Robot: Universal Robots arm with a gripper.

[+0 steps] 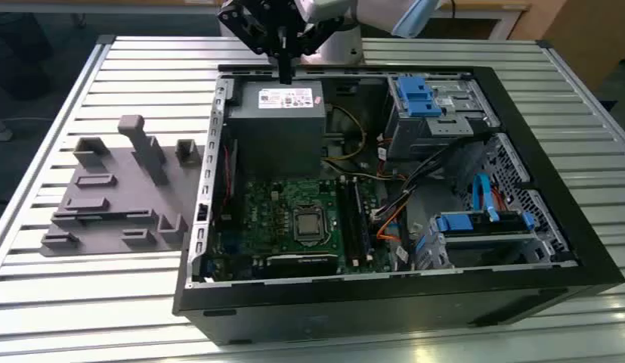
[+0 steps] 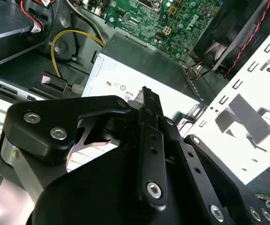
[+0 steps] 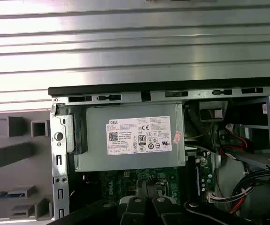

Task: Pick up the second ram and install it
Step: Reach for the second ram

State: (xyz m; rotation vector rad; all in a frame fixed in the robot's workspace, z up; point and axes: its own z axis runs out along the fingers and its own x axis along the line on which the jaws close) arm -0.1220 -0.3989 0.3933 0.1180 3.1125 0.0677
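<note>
In the exterior view my gripper [image 1: 285, 76] hangs over the far edge of the grey power supply [image 1: 275, 113] inside the open computer case, fingers pointing down. They are shut with nothing between them, as both wrist views show [image 3: 147, 199] [image 2: 145, 93]. A thin blue-green strip [image 3: 5, 193] lies in a slot of the grey fixture [image 3: 12, 154] outside the case. It looks like the second ram, partly cut off by the picture's edge and well apart from the gripper. The green motherboard [image 1: 292, 219] lies on the near side of the power supply, its memory slots [image 1: 357, 223] beside the processor socket.
The black case [image 1: 393, 302] lies open on a slatted metal table [image 1: 91, 302]. Blue drive cages [image 1: 423, 98] and bundled cables [image 1: 423, 174] fill the case's side at the exterior view's right. The grey fixture [image 1: 121, 189] with upright blocks stands on the exterior view's left.
</note>
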